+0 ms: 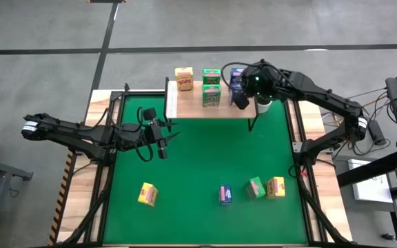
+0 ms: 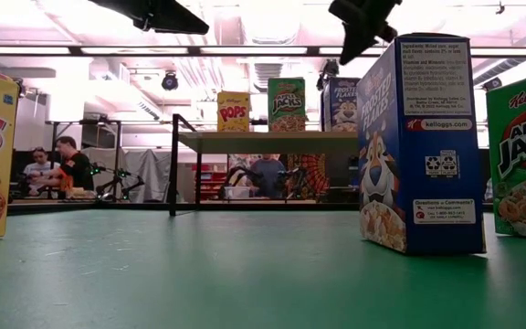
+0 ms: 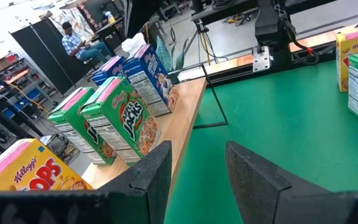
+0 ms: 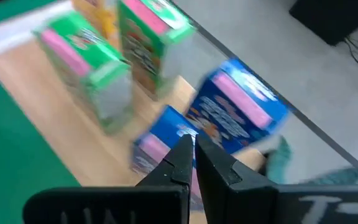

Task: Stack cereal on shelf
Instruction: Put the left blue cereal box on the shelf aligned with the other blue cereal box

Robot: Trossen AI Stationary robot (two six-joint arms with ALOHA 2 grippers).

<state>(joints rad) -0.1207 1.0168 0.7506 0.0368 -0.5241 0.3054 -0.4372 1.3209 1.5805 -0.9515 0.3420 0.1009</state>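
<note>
The shelf (image 1: pixel 191 108) stands at the table's far edge. On its pale top stand a yellow cereal box (image 1: pixel 184 78), two green ones (image 1: pixel 211 86) and two blue ones (image 1: pixel 237 77). My right gripper (image 4: pixel 193 154) is shut and hovers at the pink top of the nearer blue box (image 4: pixel 153 151), at the shelf's right end. My left gripper (image 3: pixel 197 167) is open above the green mat, left of centre, pointing at the shelf (image 3: pixel 182 118). On the mat near the front stand a yellow box (image 1: pixel 147 194), a blue box (image 1: pixel 225 195), a green box (image 1: pixel 256 187) and another yellow box (image 1: pixel 276 187). My right gripper comes slanting down from above at the nearer blue box's top end (image 4: pixel 166 134). Its shut fingertips stand right in front of that end. I cannot tell whether they touch it.
A potted plant (image 1: pixel 263 105) sits just right of the shelf under the right arm. Wooden borders and black rails frame the green mat (image 1: pixel 205 158), whose middle is bare. People sit in the room behind the table (image 2: pixel 62 169).
</note>
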